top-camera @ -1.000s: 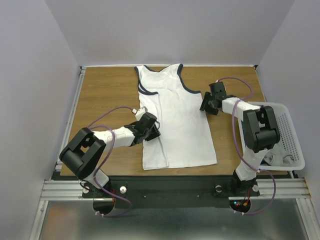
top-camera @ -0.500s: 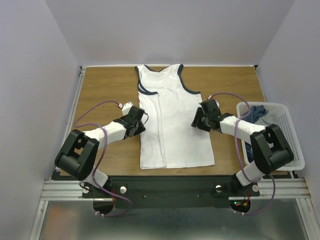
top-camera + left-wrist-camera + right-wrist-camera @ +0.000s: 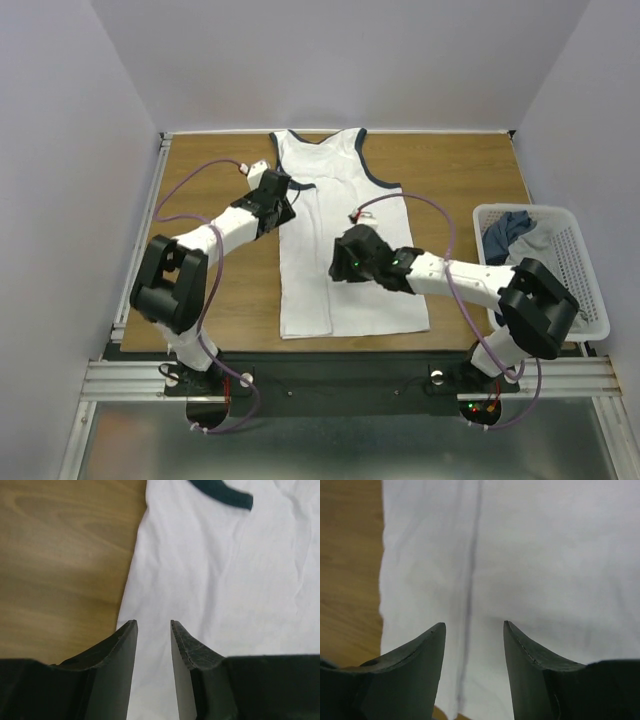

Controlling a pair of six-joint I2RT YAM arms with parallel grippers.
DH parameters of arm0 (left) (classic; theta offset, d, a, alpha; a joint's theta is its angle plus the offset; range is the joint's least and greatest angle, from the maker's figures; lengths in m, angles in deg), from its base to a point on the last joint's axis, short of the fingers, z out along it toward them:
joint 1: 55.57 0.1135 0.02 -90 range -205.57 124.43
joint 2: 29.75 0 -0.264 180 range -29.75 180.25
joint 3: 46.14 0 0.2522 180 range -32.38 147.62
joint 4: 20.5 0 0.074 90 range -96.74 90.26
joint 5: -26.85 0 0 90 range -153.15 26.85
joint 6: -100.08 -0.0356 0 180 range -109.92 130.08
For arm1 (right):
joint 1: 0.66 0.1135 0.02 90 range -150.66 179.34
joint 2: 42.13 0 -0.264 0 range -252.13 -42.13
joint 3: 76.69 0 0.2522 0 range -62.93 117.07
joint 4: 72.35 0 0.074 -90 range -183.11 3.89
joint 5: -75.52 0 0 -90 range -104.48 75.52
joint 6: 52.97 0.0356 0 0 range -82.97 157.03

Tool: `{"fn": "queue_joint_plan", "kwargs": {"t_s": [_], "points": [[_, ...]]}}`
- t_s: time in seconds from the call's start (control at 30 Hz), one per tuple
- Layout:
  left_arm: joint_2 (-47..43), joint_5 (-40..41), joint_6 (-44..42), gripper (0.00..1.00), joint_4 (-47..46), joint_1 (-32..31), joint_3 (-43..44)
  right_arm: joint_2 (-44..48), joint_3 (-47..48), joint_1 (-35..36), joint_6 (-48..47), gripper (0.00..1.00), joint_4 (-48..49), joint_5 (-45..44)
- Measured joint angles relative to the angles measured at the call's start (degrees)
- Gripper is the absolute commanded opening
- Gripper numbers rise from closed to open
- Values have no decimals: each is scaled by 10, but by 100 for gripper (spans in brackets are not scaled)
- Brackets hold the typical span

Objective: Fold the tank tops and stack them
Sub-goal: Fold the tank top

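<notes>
Top view: the white tank top lies flat on the table, with its navy-edged neck at the far end and its hem at the near end. A faint grey line runs lengthwise down its left part.

Left arm's fingers: the gap is narrow and nothing is held in it.
- Only white cloth shows between the tips.
- The fabric's left edge passes just outside the left fingertip, and bare wood lies beyond it to the left.
- Ahead of the tips the cloth widens to the right.
- A strip of navy trim lies well ahead and to the right of the tips.
- We cannot tell whether the tips touch the cloth.

Right arm's fingers: these are parted moderately, wider than the left pair, and hold nothing.
- White fabric fills the gap and everything ahead of the tips.
- The grey line runs away from the tips, just inside the left fingertip.
- The cloth's edge and the wood lie outside that finger, to the left.
- In the top view these fingers sit over the lower middle of the shirt.
- We cannot tell whether they touch the cloth.

Well to the right of both pairs, a white mesh basket holds bunched dark blue cloth.
</notes>
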Motion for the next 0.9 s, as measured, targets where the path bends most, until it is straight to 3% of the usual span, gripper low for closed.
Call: {"fn": "queue_joint_plan", "kwargs": {"t_s": [0.17, 0.33, 0.53, 0.9], "points": [[152, -27, -42, 41, -19, 48, 137, -54, 37, 104, 14, 57, -5, -31], [245, -42, -76, 41, -13, 55, 200, -124, 61, 155, 34, 57, -25, -61], [281, -31, -103, 41, 8, 55, 256, -180, 120, 204, 49, 58, -49, -101], [278, -10, -108, 41, 11, 87, 248, -274, 243, 283, 47, 60, -59, -108]]}}
